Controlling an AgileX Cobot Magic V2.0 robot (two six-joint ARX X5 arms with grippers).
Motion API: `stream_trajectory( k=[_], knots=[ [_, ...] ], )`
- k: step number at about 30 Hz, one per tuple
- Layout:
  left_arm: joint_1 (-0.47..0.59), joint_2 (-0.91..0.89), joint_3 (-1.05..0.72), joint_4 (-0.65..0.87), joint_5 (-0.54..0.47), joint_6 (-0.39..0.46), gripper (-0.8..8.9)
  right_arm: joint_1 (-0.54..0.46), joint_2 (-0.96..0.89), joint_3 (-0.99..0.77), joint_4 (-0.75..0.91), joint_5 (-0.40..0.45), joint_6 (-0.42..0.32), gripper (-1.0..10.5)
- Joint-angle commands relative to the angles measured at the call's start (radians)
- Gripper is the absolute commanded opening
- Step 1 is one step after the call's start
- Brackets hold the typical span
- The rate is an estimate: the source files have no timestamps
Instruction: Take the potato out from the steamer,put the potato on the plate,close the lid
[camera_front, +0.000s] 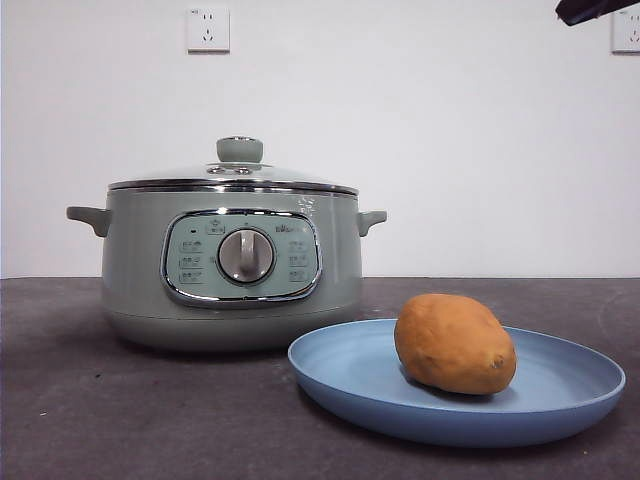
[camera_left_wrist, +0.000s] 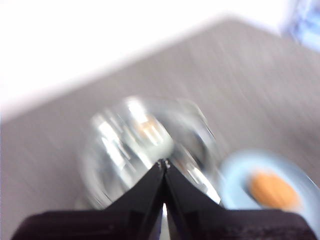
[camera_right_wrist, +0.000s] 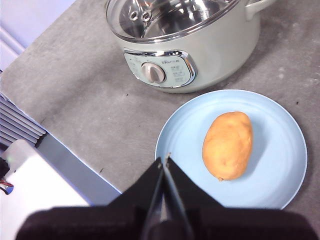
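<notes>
Lid (camera_front: 234, 177) on steamer (camera_front: 232, 265); potato (camera_front: 455, 343) on plate (camera_front: 560, 395); left wrist view blurred; both jaws pressed together, empty.

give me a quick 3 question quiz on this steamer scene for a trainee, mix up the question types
1. True or false: the potato lies on the plate.
2. Where is the lid? A) flat on the table B) on the steamer C) leaning on the plate
3. Fill in: in their wrist views the left gripper and the right gripper each show jaws that are ____.

Key: 1 true. 2 B: the lid sits on the steamer's rim, knob up. 3 shut, and neither holds anything.
</notes>
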Motion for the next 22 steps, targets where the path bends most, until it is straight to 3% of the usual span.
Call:
stream_trajectory(
  k=[1, 6, 10, 22],
  knots=[
    [0.061, -0.080, -0.074, 0.177, 0.008, 0.039, -0.04, 0.001, 0.001, -0.004, 0.000, 0.002, 0.005, 0.0],
    [0.154, -0.253, -0.317, 0.502, -0.006, 0.039, -0.04, 0.001, 0.001, -0.004, 0.000, 0.002, 0.005, 0.0],
    [0.205, -0.397, -0.539, 0.658, -0.051, 0.039, -0.04, 0.001, 0.001, -0.004, 0.000, 0.003, 0.005, 0.0],
    [0.262, -0.714, -1.017, 0.723, -0.113, -0.029, -0.04, 0.001, 0.001, -0.004, 0.000, 0.005, 0.005, 0.0]
  ],
)
